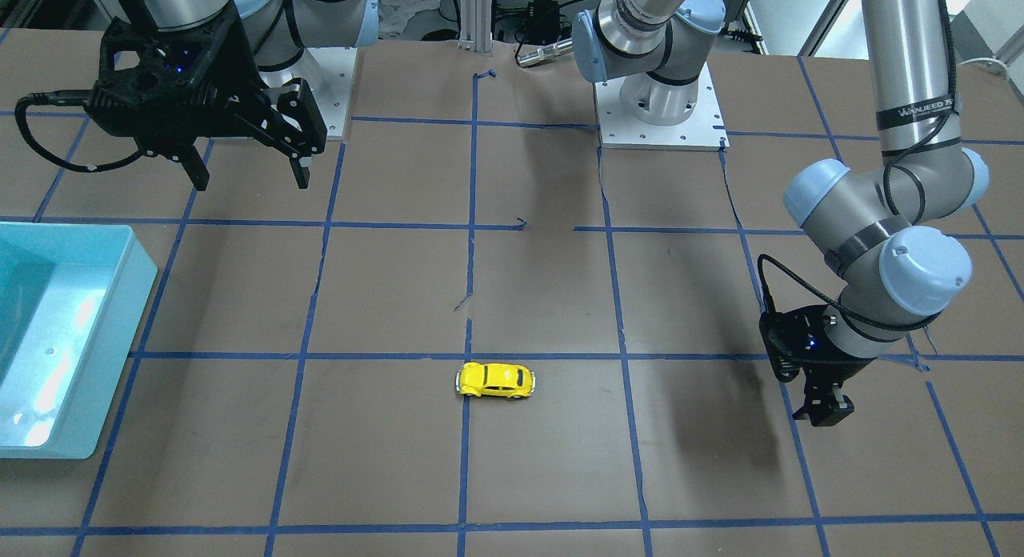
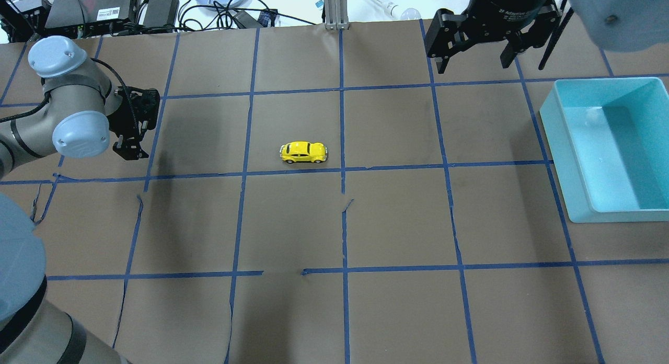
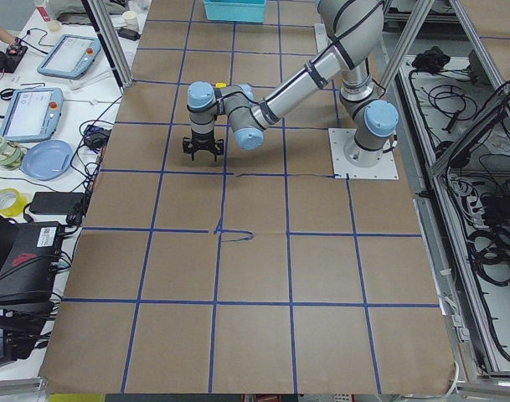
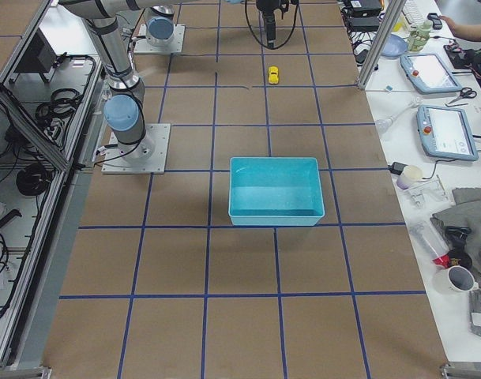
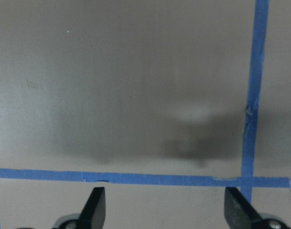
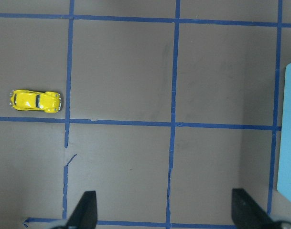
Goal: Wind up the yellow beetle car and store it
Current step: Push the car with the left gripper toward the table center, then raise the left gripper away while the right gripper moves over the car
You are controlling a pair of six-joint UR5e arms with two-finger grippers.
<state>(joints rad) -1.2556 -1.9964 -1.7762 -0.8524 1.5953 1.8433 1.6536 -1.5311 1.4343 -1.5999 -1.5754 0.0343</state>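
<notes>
The yellow beetle car (image 1: 496,379) stands on its wheels on the brown table near the middle, next to a blue tape line; it also shows in the overhead view (image 2: 303,152), the right side view (image 4: 273,74) and the right wrist view (image 6: 36,101). My left gripper (image 1: 824,411) (image 2: 129,147) is open and empty, low over the table, well to the car's side; its wrist view shows only paper and tape between the fingers (image 5: 95,207). My right gripper (image 1: 249,175) (image 2: 472,63) is open and empty, high up near the teal bin (image 2: 554,128).
The teal bin (image 1: 140,257) (image 4: 276,217) is open-topped and empty, on the table on my right. The arm bases (image 1: 660,113) stand on white plates at the robot's edge. Tablets, cables and cups lie on the benches beyond the table (image 4: 441,126).
</notes>
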